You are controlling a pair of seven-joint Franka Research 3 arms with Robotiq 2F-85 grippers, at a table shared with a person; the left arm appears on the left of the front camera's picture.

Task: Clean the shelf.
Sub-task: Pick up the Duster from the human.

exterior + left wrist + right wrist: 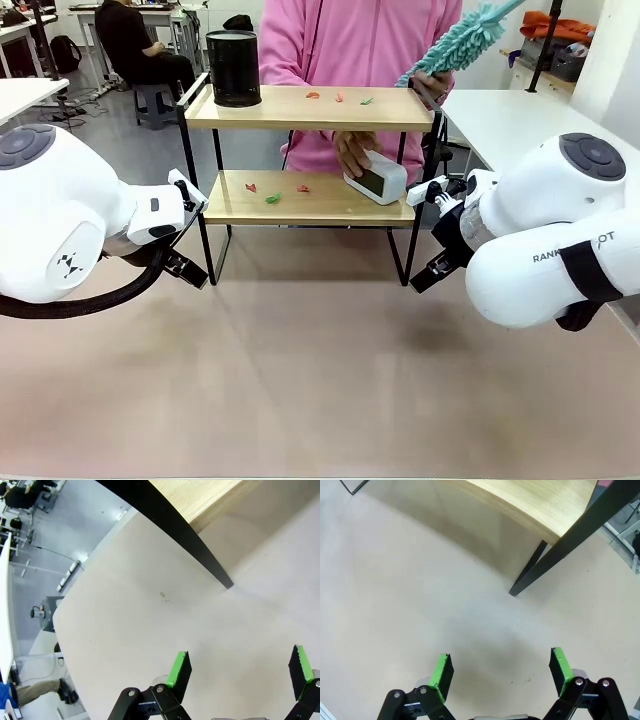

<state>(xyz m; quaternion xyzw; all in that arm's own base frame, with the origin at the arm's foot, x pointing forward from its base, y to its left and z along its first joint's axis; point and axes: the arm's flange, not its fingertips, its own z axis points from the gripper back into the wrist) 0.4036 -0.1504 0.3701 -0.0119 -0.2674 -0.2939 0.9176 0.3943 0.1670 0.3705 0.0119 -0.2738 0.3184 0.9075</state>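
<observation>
Shelf (300,118) stands mid-table (320,380), toward the far edge. Top board: black canister (233,68) at left corner, red and green scraps (313,96) mid-board. Lower board: white clock (376,178) at right end under person's hand (352,150); other hand (430,88) holds teal duster (455,42). Left gripper (240,652) and right gripper (500,655) both gape wide, empty, over bare table, each near a shelf leg.
</observation>
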